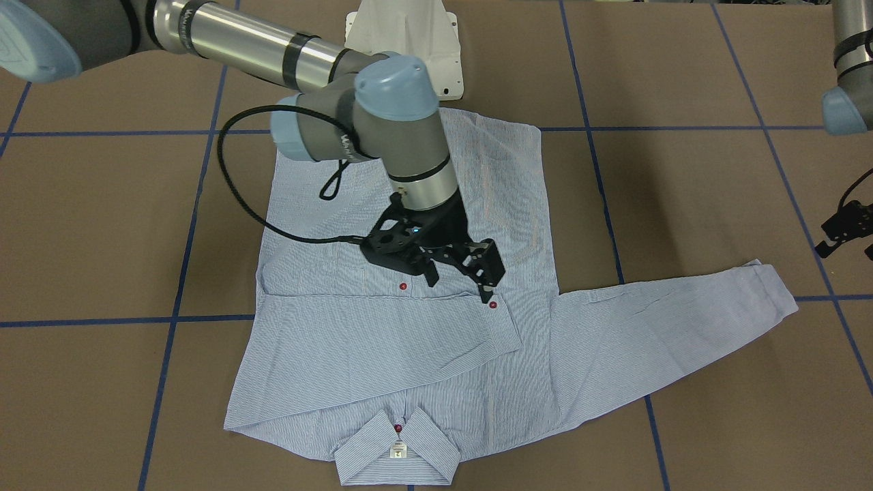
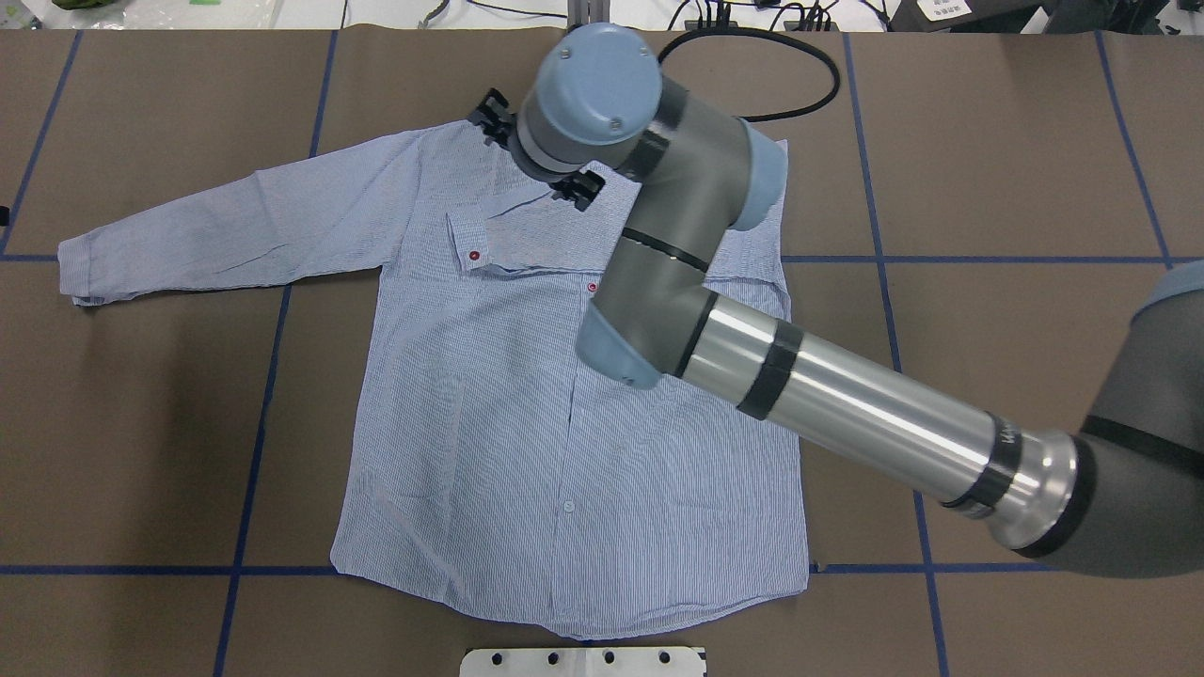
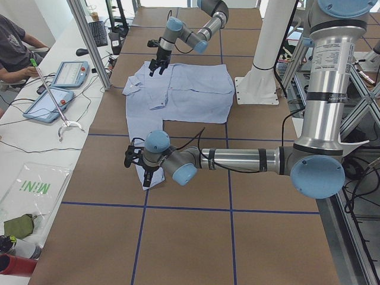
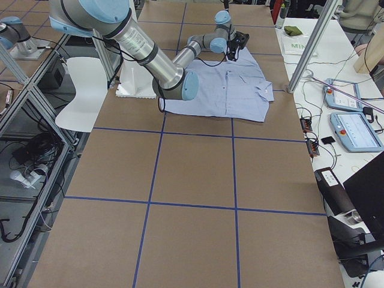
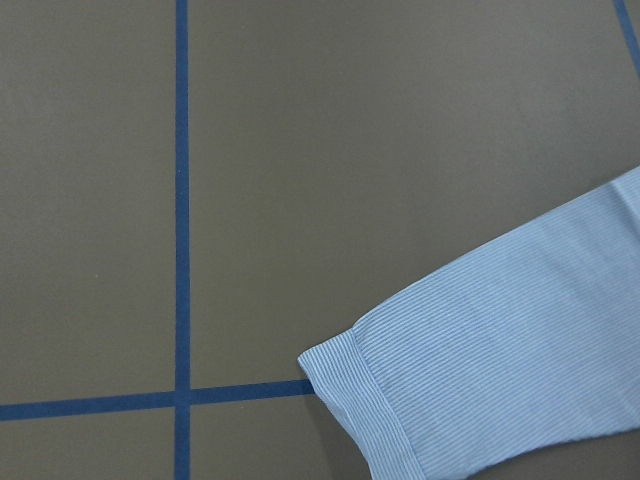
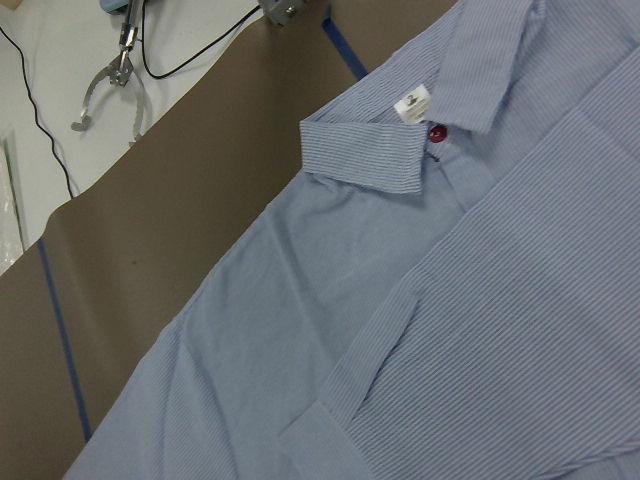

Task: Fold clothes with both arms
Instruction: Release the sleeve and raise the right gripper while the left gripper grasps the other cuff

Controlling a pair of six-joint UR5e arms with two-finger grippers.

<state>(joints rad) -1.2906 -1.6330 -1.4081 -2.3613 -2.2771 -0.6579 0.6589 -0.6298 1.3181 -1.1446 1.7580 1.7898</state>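
Near the robot's edge of the bench (image 1: 682,204) lies the hem (image 2: 564,621) of the shirt (image 2: 508,442), which is spread flat and face up at mid-bench. Farther out, one sleeve (image 1: 382,341) is folded across the chest. The right fingers (image 1: 477,269) hover well above its cuff (image 1: 501,327), spread wide and holding nothing. The other sleeve (image 1: 682,320) stretches toward the bench's left edge. The left fingers (image 1: 844,228) hang near that sleeve's end, clear of it; they too are spread wide. Farthest out, the collar (image 1: 395,450) points at the operators' edge.
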